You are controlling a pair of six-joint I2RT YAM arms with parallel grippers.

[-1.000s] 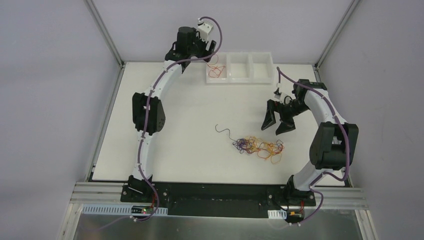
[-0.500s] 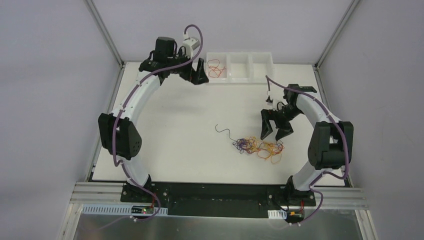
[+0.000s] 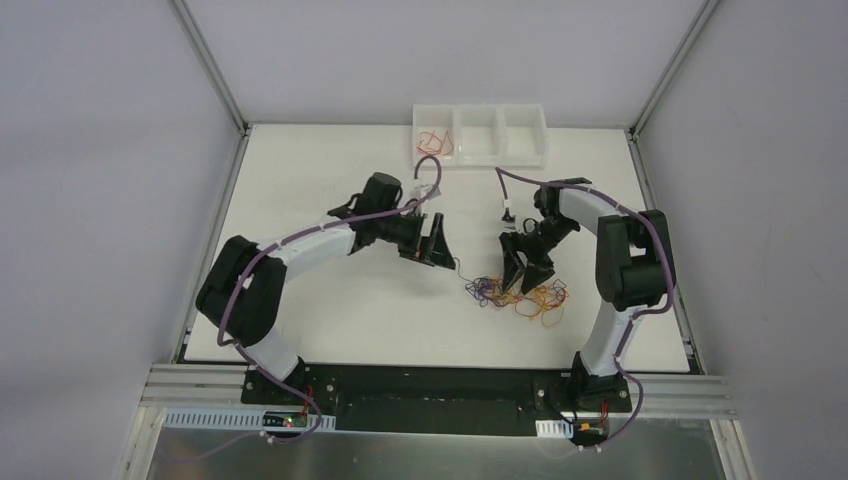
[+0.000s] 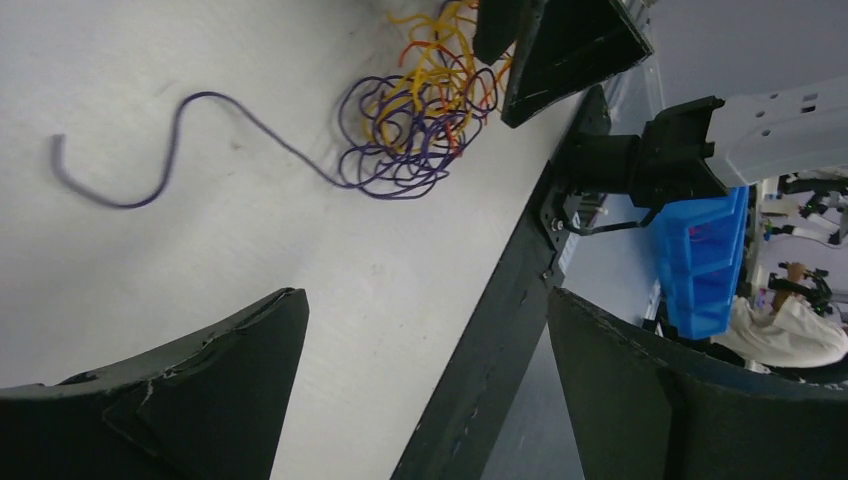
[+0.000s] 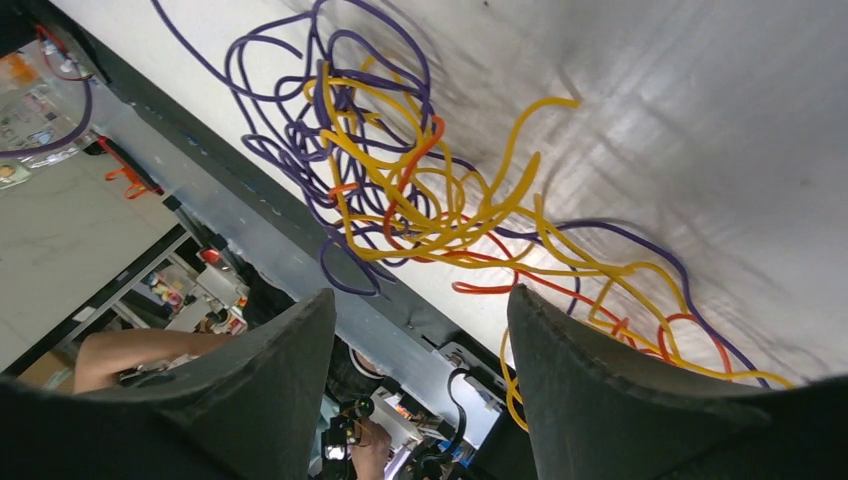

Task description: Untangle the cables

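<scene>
On the flat white table top the left gripper hung low and tilted, its two black fingers spread wide with nothing between them. Just to its right lay the loose wavy purple cable end, flat on the table and, as far as I could see, not touched by the fingers. I judged that the gripper was placed there, open, because this free tail was the easiest piece to take and draw out. Further back, against the far edge, stood the white plastic tray with three compartments. A thin red-orange cable lay alone in its left compartment, which suggested to me that separated cables belonged there. The purple tail ran on into the small knot of thin purple, yellow and orange cables, which sat near the middle of the table, a little toward the right arm. Over the far side of this knot the right gripper pointed down, its fingers also parted. The loops showed in the gap between them, but none was pinched. I could not tell if the tips touched the cables. I supposed it was held there to keep the bundle in place during a pull. The loops crossed many times, so a quick pull could tighten them.
</scene>
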